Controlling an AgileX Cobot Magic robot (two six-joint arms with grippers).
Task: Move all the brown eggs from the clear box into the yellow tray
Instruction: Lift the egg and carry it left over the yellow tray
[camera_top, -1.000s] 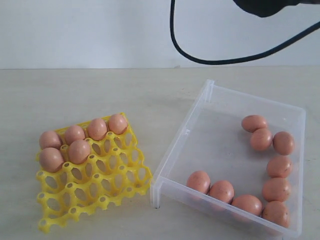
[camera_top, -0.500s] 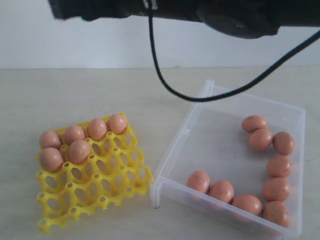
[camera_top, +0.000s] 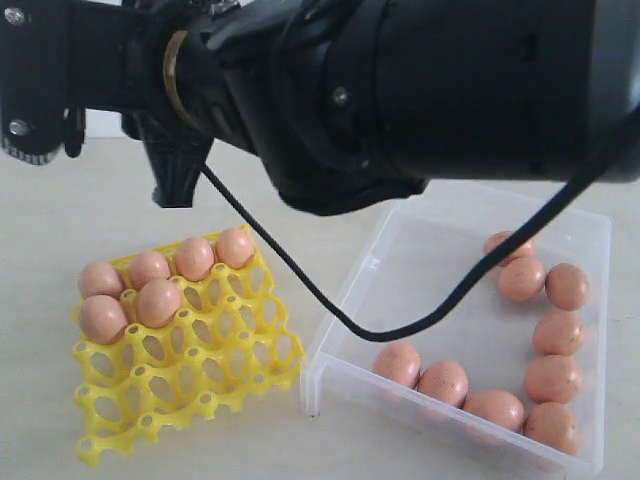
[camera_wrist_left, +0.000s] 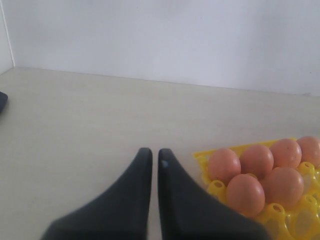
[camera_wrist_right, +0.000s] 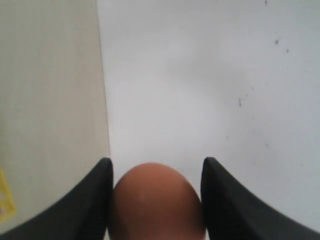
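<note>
In the right wrist view my right gripper (camera_wrist_right: 156, 162) is shut on one brown egg (camera_wrist_right: 156, 200), a finger on each side, in front of the white wall. The right arm (camera_top: 450, 90) stretches leftward across the top of the exterior view; its fingers are not clear there. The yellow tray (camera_top: 230, 370) holds several brown eggs (camera_top: 158, 302) in its back cups. The clear box (camera_top: 345, 300) holds several more eggs (camera_top: 443, 382) along its right and front sides. My left gripper (camera_wrist_left: 154, 152) is shut and empty, well above the table, off to the tray's (camera_wrist_left: 205, 156) side.
A black cable (camera_top: 300, 280) hangs from the arm over the gap between tray and box. The pale table (camera_top: 60, 190) runs back to a white wall (camera_wrist_left: 160, 35).
The right arm has swept in from the upper right and now fills the top of the exterior view, reaching left past the tray. Eggs in tray and box have not moved.
</note>
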